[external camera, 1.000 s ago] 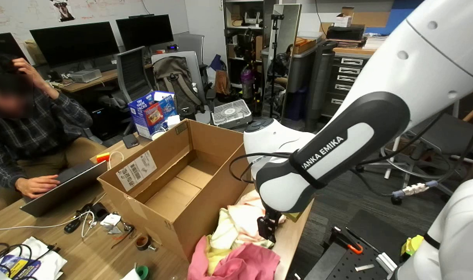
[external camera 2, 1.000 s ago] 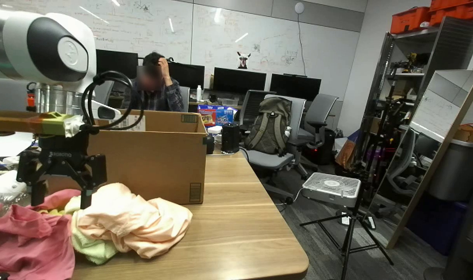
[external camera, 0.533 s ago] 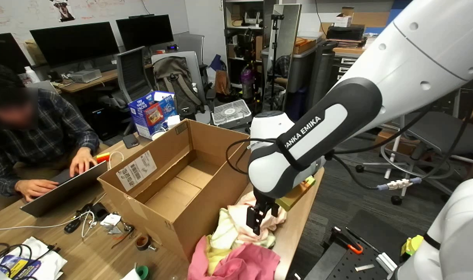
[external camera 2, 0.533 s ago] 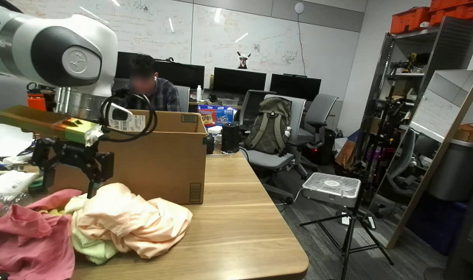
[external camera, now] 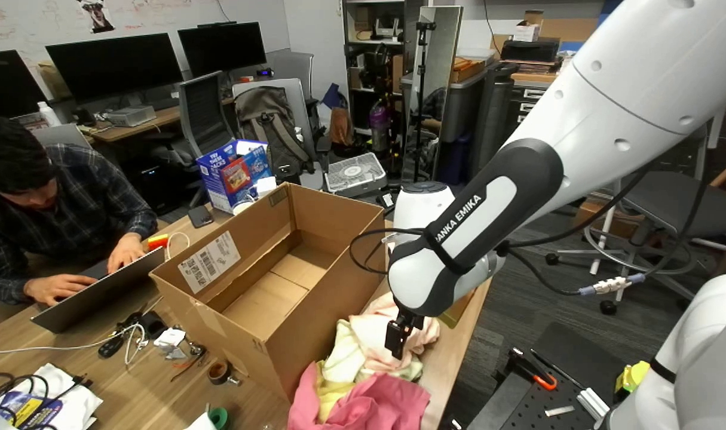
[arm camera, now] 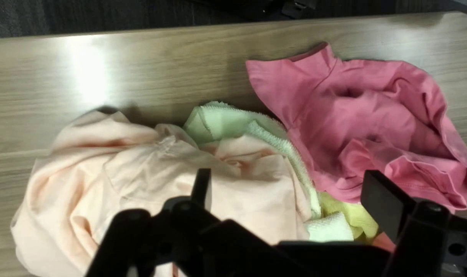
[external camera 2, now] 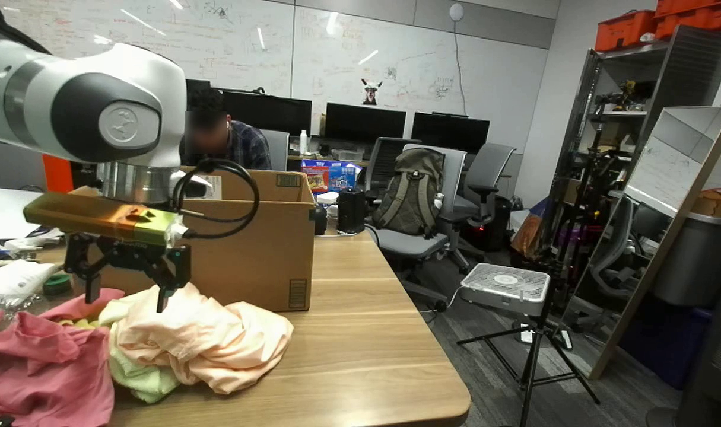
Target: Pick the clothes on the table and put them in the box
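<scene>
A pile of clothes lies on the table against the cardboard box (external camera: pixel 330 316): a peach cloth (external camera 2: pixel 224 338), a light green towel (external camera 2: pixel 140 376), a yellow cloth (arm camera: pixel 358 215) and a pink shirt (external camera 2: pixel 45 367). The peach cloth (arm camera: pixel 148 169) partly covers the green towel (arm camera: pixel 225 121); the pink shirt (arm camera: pixel 356 119) lies to the right in the wrist view. My gripper (external camera 2: pixel 127 299) is open and empty, pointing down just over the pile. In the wrist view its jaws stand wide apart, one over the peach cloth, one over the pink shirt's edge. Contact with the cloth cannot be told. The box floor (external camera: pixel 267 304) shows no clothes.
A person works at a laptop (external camera: pixel 100 286) beyond the box. A tape roll (external camera: pixel 219 372), a green tape roll (external camera: pixel 218 417), cables and a white packet (external camera: pixel 52 397) lie on the table. The table edge (arm camera: pixel 218 29) runs close by the clothes.
My open gripper has moved across the pile toward the peach cloth, rising a little and then lowering slightly. The clothes and box have not visibly moved. The person has lowered an arm to the laptop.
</scene>
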Controlling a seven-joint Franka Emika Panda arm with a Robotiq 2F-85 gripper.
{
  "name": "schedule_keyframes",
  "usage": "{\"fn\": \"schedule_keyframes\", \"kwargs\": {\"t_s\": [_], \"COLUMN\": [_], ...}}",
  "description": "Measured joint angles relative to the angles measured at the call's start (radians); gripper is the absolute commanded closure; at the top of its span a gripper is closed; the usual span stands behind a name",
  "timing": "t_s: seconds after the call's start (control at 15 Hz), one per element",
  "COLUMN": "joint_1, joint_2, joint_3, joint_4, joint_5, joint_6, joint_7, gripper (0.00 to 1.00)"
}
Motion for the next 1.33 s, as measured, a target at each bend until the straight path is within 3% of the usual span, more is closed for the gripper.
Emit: {"fn": "schedule_keyframes", "kwargs": {"t_s": [0.33,0.53,0.67,0.93,1.13,1.2,1.33], "joint_1": [0.0,-0.015,-0.055,-0.202,-0.271,-0.281,-0.286], "joint_2": [0.115,0.184,0.225,0.31,0.365,0.379,0.398], "joint_3": [0.009,0.049,0.114,0.291,0.346,0.334,0.308], "joint_4": [-0.002,-0.002,-0.002,0.008,0.011,0.011,0.01], "joint_5": [-0.006,0.019,0.057,0.076,0.057,-0.009,-0.043], "joint_6": [0.136,0.262,0.355,0.559,0.663,0.685,0.722], "joint_7": [-0.078,-0.131,-0.175,-0.228,-0.245,-0.22,-0.221], "gripper": [0.0,0.0,0.0,0.0,0.0,0.17,0.34]}}
